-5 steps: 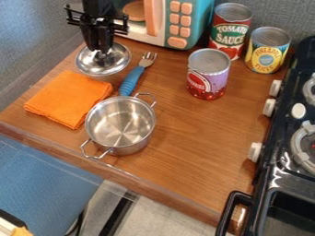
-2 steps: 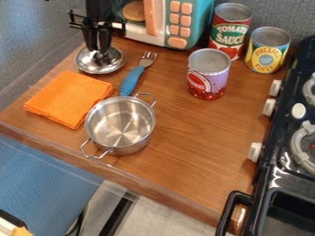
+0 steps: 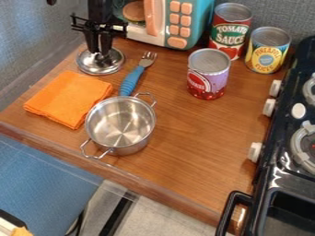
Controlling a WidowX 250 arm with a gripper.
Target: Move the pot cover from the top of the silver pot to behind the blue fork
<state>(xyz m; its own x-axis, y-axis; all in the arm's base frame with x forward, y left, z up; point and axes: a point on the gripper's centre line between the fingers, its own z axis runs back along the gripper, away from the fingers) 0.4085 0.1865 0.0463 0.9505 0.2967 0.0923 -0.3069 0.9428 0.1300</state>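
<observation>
Camera view: I see printing on all three cans standing upright on the table [image 3: 184,133]. The red can [image 3: 229,33] at the back wears light lettering over a green band; the yellow can [image 3: 267,53] to its right has words across a blue patch; the purple-and-red can [image 3: 208,76], nearer me, shows pale lettering on a red round badge. The pot cover [image 3: 89,69] rests on the table, dome side up and roughly level, its outline round. It sits left of the blue fork [image 3: 130,82] and just beyond the orange cloth [image 3: 69,97]. The fork's long axis slants, tines toward the toy oven [image 3: 184,23], handle end by the silver pot [image 3: 120,125]. That pot is uncovered, its two handles pointing upper right and lower left. Over the middle of the cover hangs the black tool [image 3: 100,51], pointing down, open, its fingers apart.
</observation>
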